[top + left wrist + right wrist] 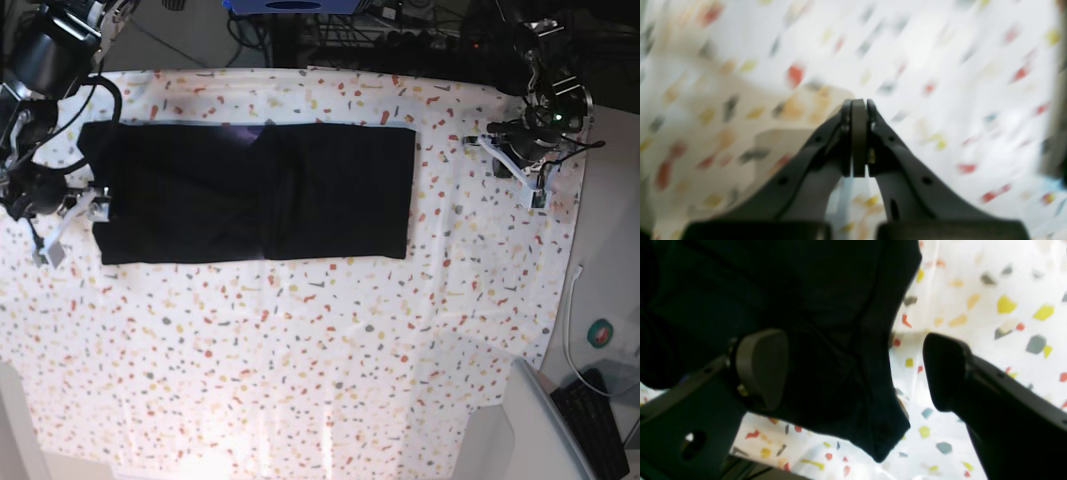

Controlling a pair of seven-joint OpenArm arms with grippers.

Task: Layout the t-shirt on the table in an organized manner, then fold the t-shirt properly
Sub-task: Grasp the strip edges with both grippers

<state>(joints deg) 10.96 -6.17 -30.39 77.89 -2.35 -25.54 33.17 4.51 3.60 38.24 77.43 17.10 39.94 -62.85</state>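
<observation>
No legible text, label, brand, number or sign in any of the three views. The t-shirt (250, 192) is plain black on its visible face, with no print to read. The table (300, 350) cloth carries only coloured flecks, no characters. A small round teal object (601, 333) sits at the right edge of the base view; any marking on it is too small to read.

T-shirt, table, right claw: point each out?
T-shirt (250, 195), base view, middle of the black fabric.
Table (300, 370), base view, bare speckled cloth in front of the shirt.
Right claw (857, 370), right wrist view, gap midway between the open fingertips.
</observation>
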